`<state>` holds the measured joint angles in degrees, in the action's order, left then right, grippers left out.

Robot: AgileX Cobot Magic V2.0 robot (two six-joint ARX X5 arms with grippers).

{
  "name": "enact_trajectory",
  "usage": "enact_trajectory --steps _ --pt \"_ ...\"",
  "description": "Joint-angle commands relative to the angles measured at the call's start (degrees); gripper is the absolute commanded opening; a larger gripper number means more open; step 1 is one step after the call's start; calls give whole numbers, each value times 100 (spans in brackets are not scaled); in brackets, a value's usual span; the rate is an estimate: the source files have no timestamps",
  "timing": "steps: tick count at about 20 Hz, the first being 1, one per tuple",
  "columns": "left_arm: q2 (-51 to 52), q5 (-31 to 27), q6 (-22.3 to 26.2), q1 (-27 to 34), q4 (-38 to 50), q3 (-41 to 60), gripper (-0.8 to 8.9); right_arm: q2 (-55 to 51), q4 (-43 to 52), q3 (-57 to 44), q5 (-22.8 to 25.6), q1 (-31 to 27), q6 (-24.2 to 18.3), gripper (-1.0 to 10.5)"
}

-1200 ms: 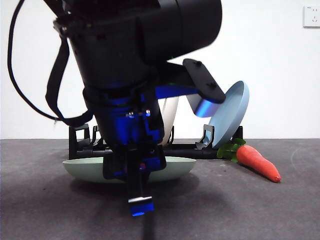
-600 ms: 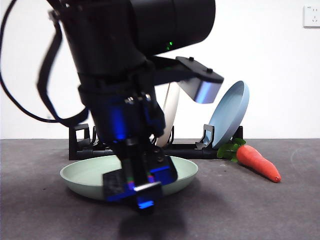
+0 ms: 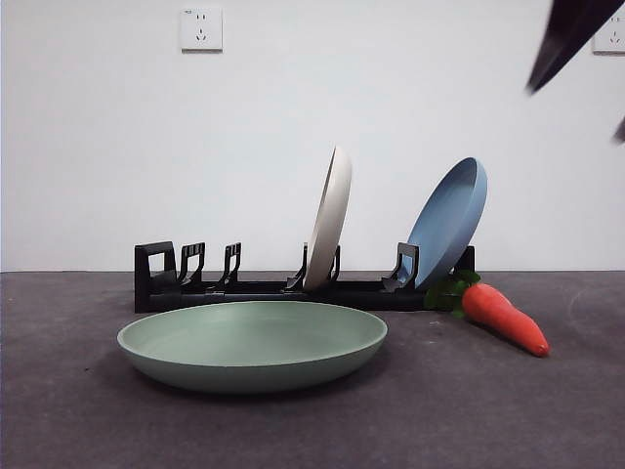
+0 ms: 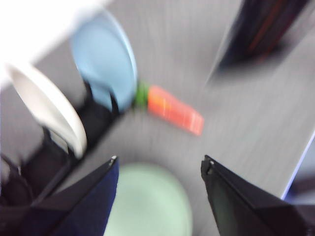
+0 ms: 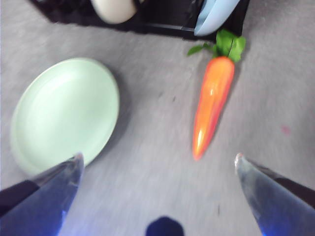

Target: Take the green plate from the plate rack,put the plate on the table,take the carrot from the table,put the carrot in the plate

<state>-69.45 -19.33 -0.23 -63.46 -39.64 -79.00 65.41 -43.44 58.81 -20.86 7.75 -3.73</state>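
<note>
The green plate (image 3: 252,342) lies flat on the table (image 3: 88,420), in front of the plate rack (image 3: 264,289). The carrot (image 3: 503,318) lies on the table by the rack's right end, leaves toward the rack. My left gripper (image 4: 158,164) is open and empty, raised above the green plate (image 4: 147,201); its view is blurred and shows the carrot (image 4: 174,109) beyond. My right gripper (image 5: 157,157) is open and empty, high above the table. A black arm tip (image 3: 566,39) shows at the front view's top right.
A cream-white plate (image 3: 329,220) and a blue plate (image 3: 447,223) stand upright in the rack, the blue one leaning over the carrot's leaves. A white wall with sockets is behind. The other arm (image 4: 266,29) shows dark beyond the carrot in the left wrist view.
The arm that stood over the green plate has let it go and lifted out of the front view. The plate now rests flat. A black arm tip has appeared at the top right.
</note>
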Motion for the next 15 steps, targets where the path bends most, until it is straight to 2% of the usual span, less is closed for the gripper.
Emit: enact_trajectory --steps 1,7,14,15 --pt "343 26 -348 -31 -144 -358 291 680 590 9 35 83 94 597" --pt "1080 33 -492 -31 -531 -660 291 2400 1904 9 728 258 160 595" --pt "1147 13 -621 -31 -839 -660 291 3318 2955 9 1084 455 356 591" --pt "1147 15 -621 -31 -841 -660 291 3407 3047 9 1123 479 389 555"
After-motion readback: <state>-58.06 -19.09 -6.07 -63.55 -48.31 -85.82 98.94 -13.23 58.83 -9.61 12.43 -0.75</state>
